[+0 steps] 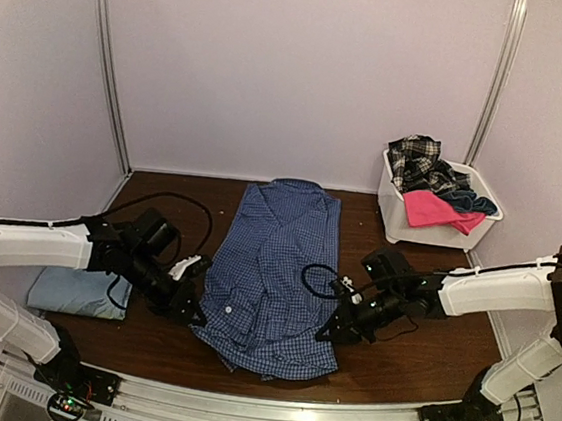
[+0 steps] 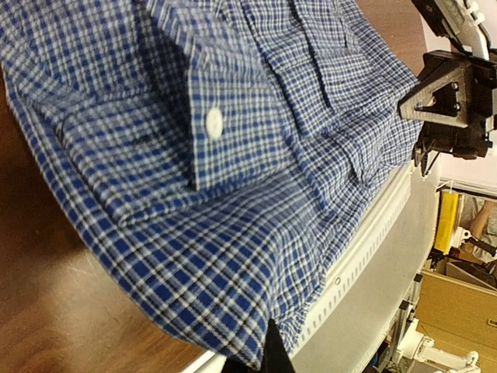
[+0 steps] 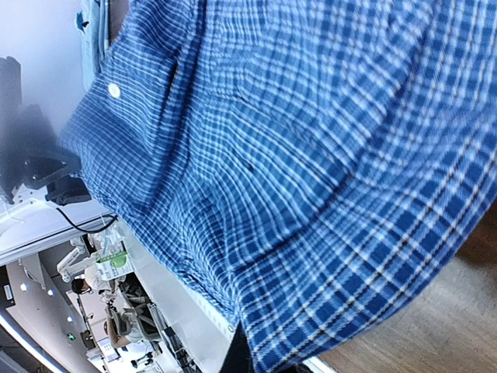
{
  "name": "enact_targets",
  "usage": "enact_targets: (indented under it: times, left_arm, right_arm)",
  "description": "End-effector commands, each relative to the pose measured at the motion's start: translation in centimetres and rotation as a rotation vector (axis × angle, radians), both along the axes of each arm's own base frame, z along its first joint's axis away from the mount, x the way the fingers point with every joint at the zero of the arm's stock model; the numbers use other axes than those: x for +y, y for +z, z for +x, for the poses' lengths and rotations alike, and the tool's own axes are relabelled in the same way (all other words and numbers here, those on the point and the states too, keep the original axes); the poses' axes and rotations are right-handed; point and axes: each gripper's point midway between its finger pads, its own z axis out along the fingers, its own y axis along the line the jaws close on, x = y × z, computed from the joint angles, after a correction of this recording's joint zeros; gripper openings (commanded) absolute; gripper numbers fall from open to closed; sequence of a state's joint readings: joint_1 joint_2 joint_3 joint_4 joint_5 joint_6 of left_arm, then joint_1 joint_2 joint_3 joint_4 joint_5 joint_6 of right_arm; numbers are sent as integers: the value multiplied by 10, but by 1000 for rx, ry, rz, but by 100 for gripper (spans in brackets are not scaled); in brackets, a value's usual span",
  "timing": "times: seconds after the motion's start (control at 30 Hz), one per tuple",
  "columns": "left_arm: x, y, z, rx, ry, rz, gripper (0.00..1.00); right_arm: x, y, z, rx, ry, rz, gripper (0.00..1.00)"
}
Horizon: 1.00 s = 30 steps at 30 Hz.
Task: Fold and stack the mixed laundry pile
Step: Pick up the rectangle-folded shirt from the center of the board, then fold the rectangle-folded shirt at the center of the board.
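Both the left gripper (image 1: 193,313) and right gripper (image 1: 333,331) are pinched tight on the blue check shirt (image 1: 276,255), which lies between them. If one only caught a thin bit, that corner could slip and fold crooked.

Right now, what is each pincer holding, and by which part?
Both grip the blue checked shirt: left pincer its lower left edge, right pincer its lower right edge.

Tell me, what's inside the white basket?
The white basket holds a black-and-white plaid piece, a hot pink piece and a dark navy piece, piled above its rim. Anything underneath them is covered, so I cannot tell.
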<state>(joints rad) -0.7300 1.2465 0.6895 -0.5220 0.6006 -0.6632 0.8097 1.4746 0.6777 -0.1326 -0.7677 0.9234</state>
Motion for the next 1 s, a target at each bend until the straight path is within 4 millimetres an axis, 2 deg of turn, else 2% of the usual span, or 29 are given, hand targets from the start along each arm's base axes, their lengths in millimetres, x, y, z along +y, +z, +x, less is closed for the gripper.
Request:
enact_targets:
  times: [0.0, 0.23, 0.3, 0.4, 0.43, 0.5, 0.6, 0.7, 0.87, 0.97]
  left_arm:
    - [-19, 19, 37, -79, 8, -10, 0]
    - [-38, 44, 118, -153, 101, -82, 0]
    - [-45, 54, 150, -179, 128, -107, 0]
    - [-45, 61, 200, -211, 184, -119, 0]
    - [-43, 54, 219, -206, 206, -110, 0]
    - [-44, 52, 251, -212, 234, -121, 0]
    - [-48, 37, 290, -206, 262, -138, 0]
    - [-52, 18, 324, -213, 295, -130, 0]
    - [-59, -2, 368, -236, 344, -140, 0]
    - [-60, -18, 382, -234, 363, -129, 0]
  right_arm:
    - [3, 21, 41, -82, -45, 23, 0]
    - [-3, 50, 114, -165, -125, 76, 0]
    - [0, 62, 143, -191, -150, 107, 0]
    - [-7, 64, 188, -217, -192, 95, 0]
    - [-10, 63, 203, -224, -205, 95, 0]
    - [-18, 57, 233, -222, -238, 91, 0]
    - [-25, 43, 274, -215, -268, 96, 0]
    - [-29, 31, 306, -221, -284, 97, 0]
    - [-29, 14, 338, -231, -312, 111, 0]
    - [-34, 13, 350, -261, -339, 105, 0]
